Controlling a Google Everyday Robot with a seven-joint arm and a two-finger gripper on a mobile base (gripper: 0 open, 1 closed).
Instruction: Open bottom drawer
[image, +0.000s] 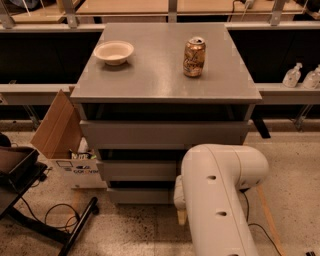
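The grey cabinet (165, 80) has three drawer fronts. The bottom drawer (140, 196) is the lowest one, a plain flat grey front just above the floor; it looks closed. My white arm (220, 200) fills the lower right and hides the drawer's right part. My gripper (180, 201) shows only partly past the arm's left edge, low down against the right part of the bottom drawer's front. Most of it is hidden by the arm.
A white bowl (114, 51) and a soda can (194, 56) stand on the cabinet top. A cardboard box (57, 127) sits left of the cabinet. A black stand (35, 200) and cable lie on the floor at left. Bottles (292, 75) stand on the right ledge.
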